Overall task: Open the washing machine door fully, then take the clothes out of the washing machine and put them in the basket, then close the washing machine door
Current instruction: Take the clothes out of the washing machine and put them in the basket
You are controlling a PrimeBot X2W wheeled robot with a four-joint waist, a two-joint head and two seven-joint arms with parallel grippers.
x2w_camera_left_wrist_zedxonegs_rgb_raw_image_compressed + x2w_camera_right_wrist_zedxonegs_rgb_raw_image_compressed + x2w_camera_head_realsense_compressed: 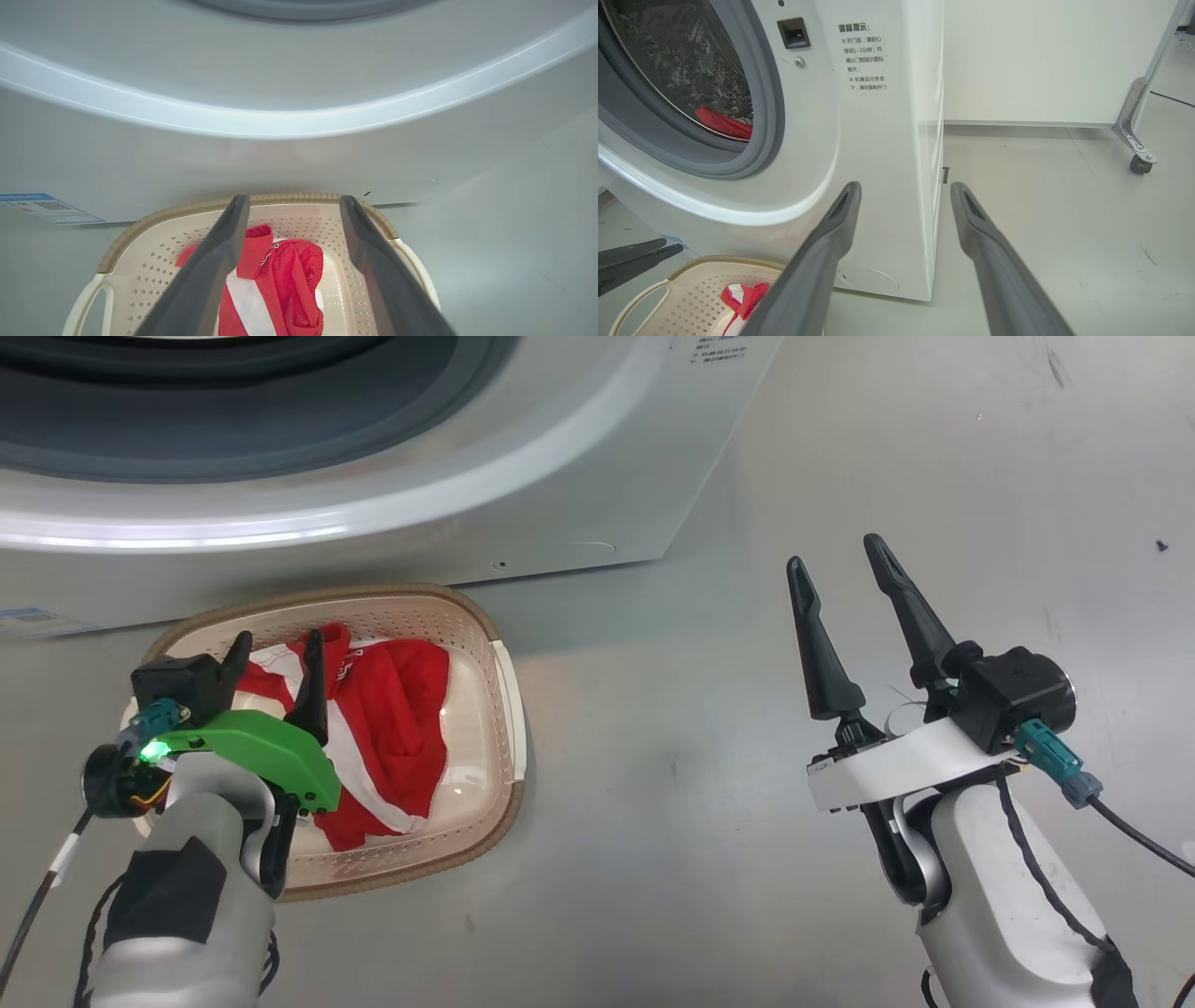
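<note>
The cream basket (499, 709) stands on the floor before the white washing machine (560, 457). Red and white clothes (392, 719) lie in the basket (135, 261), loose under my left gripper (280, 639), which hangs open just above them with nothing between its fingers (294, 199). In the right wrist view another red garment (721, 123) lies inside the steel drum behind the grey rubber rim (761, 140). My right gripper (834, 553) stands open and empty over the bare floor, right of the machine's corner (906, 185). The washing machine door is out of view.
Grey floor (709, 821) stretches between the basket and my right arm. A white wall panel on a castor leg (1139, 163) stands beyond the machine's right side. A blue label (46, 207) sits low on the machine's front.
</note>
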